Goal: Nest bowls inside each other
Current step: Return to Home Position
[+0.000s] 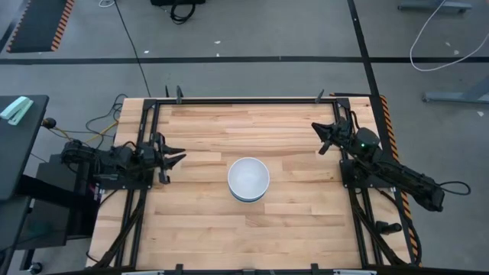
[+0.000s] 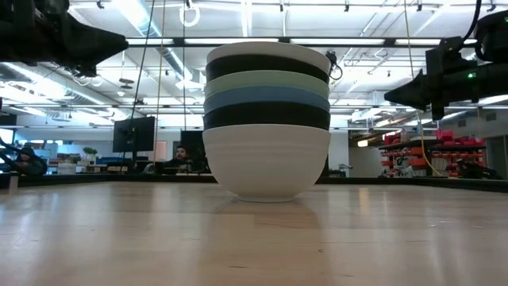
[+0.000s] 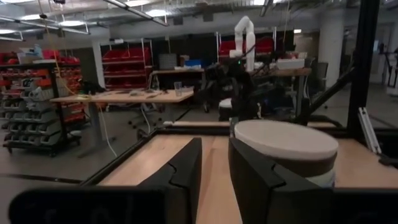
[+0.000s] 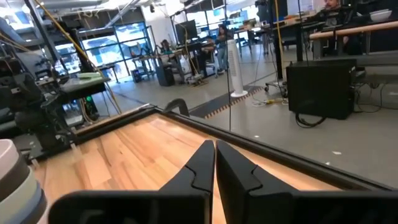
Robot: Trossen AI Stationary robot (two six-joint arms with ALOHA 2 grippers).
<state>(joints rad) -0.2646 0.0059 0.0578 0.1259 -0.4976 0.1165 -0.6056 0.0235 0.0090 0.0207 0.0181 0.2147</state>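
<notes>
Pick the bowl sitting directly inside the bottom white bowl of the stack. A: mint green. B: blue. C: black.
C: the low view shows a black bowl right above the bottom white bowl, with the blue bowl one level higher.

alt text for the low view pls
A stack of six nested bowls stands centred on the wooden table: white at the bottom, then black, blue, mint green, black, white. The left gripper and right gripper hang high at either side.
</notes>
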